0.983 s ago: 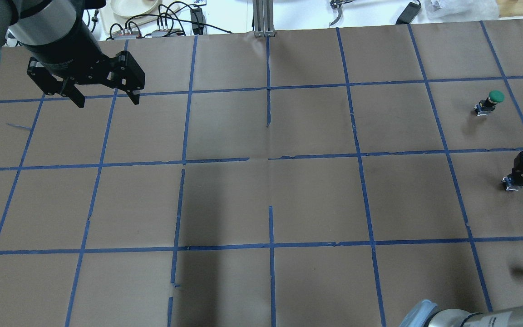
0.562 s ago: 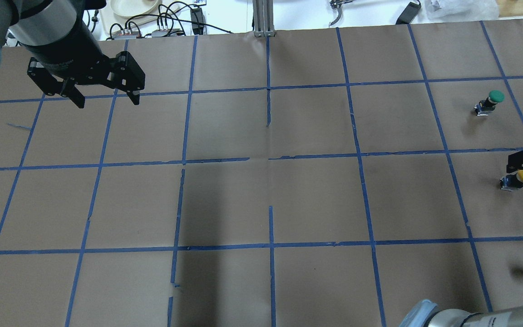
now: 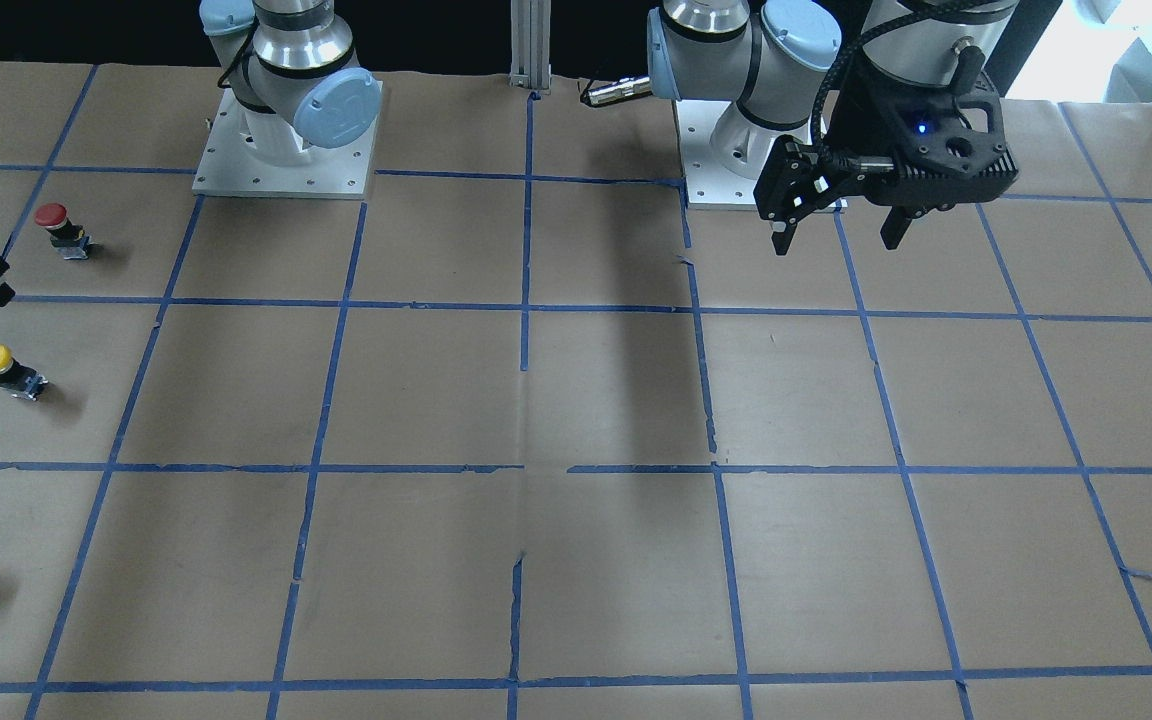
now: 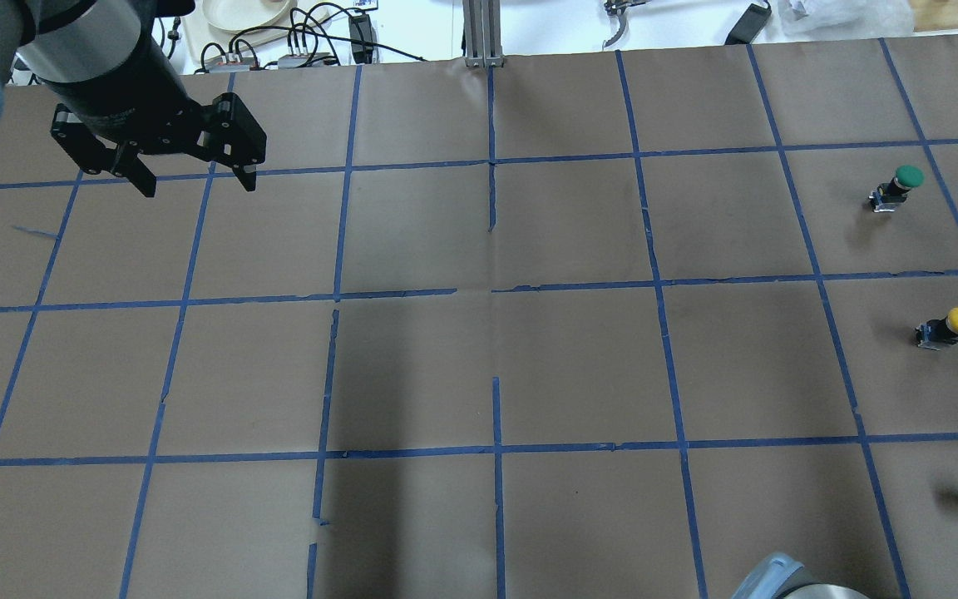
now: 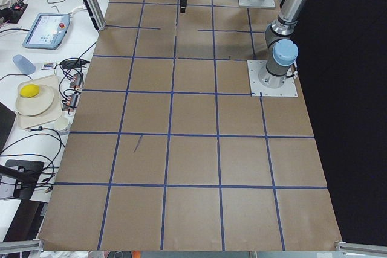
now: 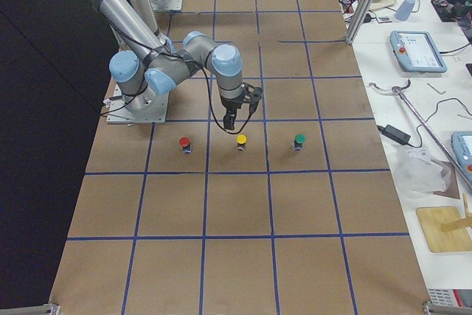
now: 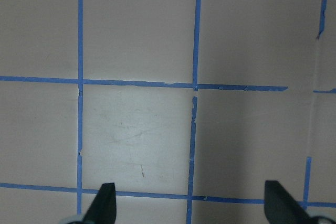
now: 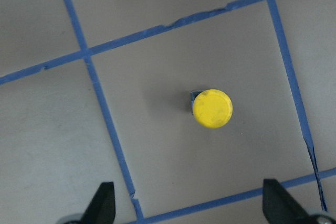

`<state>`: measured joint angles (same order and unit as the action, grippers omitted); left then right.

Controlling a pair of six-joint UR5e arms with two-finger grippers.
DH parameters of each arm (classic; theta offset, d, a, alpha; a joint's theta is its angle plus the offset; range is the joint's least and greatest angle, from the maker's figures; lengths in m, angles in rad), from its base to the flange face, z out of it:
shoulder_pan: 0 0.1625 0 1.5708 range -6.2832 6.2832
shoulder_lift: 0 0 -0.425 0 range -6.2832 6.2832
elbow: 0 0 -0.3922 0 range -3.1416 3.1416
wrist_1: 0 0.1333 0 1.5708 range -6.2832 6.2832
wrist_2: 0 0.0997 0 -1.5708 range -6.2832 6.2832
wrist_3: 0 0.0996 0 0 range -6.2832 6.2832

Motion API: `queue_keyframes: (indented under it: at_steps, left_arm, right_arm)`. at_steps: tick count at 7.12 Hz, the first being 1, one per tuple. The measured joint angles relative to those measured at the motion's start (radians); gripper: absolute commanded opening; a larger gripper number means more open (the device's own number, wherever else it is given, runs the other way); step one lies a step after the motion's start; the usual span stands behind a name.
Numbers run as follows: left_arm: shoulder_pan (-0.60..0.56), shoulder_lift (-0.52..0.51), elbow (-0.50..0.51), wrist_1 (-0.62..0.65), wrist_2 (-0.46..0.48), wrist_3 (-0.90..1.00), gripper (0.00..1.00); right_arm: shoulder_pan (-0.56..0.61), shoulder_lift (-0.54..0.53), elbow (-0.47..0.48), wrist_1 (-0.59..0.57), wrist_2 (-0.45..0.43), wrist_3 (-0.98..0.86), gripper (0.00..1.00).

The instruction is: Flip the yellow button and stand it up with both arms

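Since the frame one second ago, the right pincer [image 8: 188, 204] has released the yellow button [image 4: 951, 324] and drawn up and away from it; the left pincer [image 4: 196, 186] has not changed position.

1. Yellow button: stands upright on the desk [image 4: 529, 358], yellow cap on top, black-and-grey body beneath. It sits in the desk's right half, roughly midway between the robot-side edge and the operators' edge, inside one square of the blue tape lines [image 4: 658, 287].
2. Right pincer: fingers spread wide, nothing between them. It hovers above the yellow button without touching it; the right wrist view looks straight down on the cap.
3. Neighbouring parts: a red button [image 3: 58, 225] stands upright on the robot side of the yellow one, and a green button [image 4: 903, 183] stands upright on the operators' side. The three form a row across the desk, each well apart from the next.
4. Left pincer: fingers spread, empty, hanging above the desk's left half, well apart from all three buttons. Its wrist view shows only bare desk and tape lines
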<state>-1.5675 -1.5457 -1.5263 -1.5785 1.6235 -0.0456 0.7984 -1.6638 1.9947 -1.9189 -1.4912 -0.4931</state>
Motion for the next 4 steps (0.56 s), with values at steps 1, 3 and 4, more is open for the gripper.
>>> queue_keyframes:
  at_steps: [1, 3, 4]
  left_arm:
    - [0.000, -0.001, 0.000, 0.000, 0.001, 0.000, 1.00]
    - [0.001, -0.001, -0.001, -0.001, 0.001, 0.001, 1.00]
    - [0.001, -0.001, -0.001, -0.001, 0.001, 0.001, 1.00]
  right_arm:
    - [0.042, -0.068, -0.053, 0.148, -0.019, 0.027, 1.00]
    - [0.203, -0.163, -0.139, 0.352, -0.067, 0.156, 1.00]
    - [0.311, -0.186, -0.176, 0.405, -0.075, 0.252, 1.00]
